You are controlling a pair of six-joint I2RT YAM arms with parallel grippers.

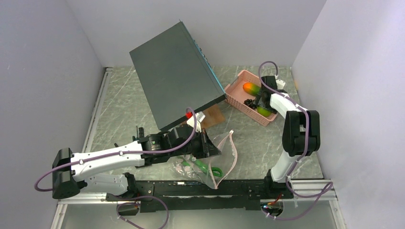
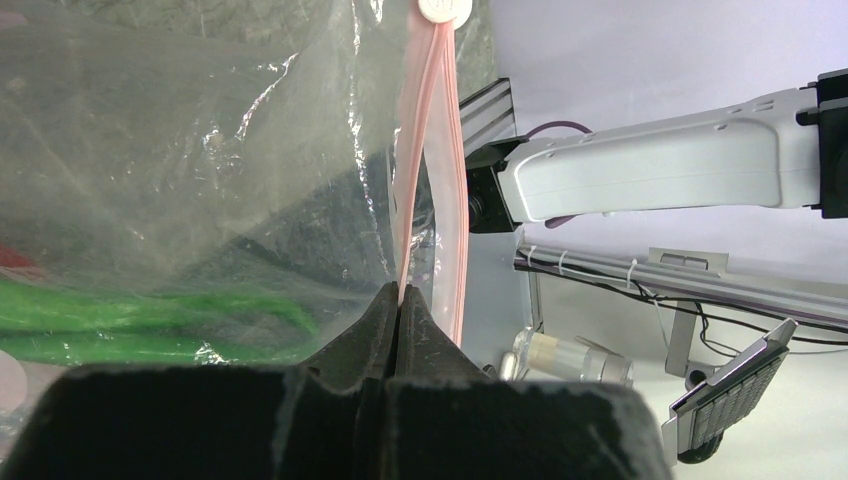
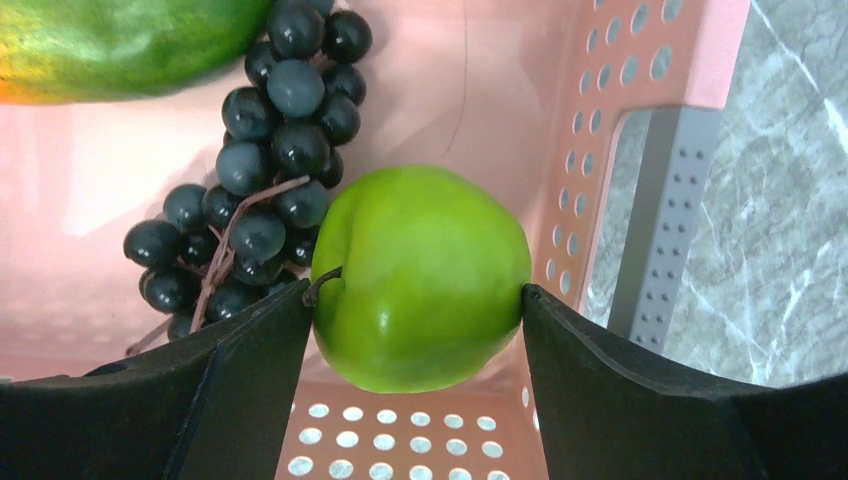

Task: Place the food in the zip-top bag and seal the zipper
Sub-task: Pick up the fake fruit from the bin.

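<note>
Left gripper [image 2: 398,298]: clamped on zipper [image 2: 440,150]; strip runs lengthwise away from the fingertips.
Right gripper [image 3: 420,300]: apart, straddling lime-green fruit [image 3: 425,275]; stem towards grapes [image 3: 260,180].

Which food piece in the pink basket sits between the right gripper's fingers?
The lime-green round fruit; the black grapes and the orange-green mango lie outside the right gripper.

one pink basket [image 3: 640,60] holds one green apple [image 3: 425,275], one bunch of black grapes [image 3: 260,190] and one mango [image 3: 120,40]. there is one clear bag [image 2: 180,150] with at least two long green pods [image 2: 150,315] inside; the plastic blurs any others. there is also one dark grey board [image 1: 176,76] and one small red piece [image 1: 189,114].
</note>
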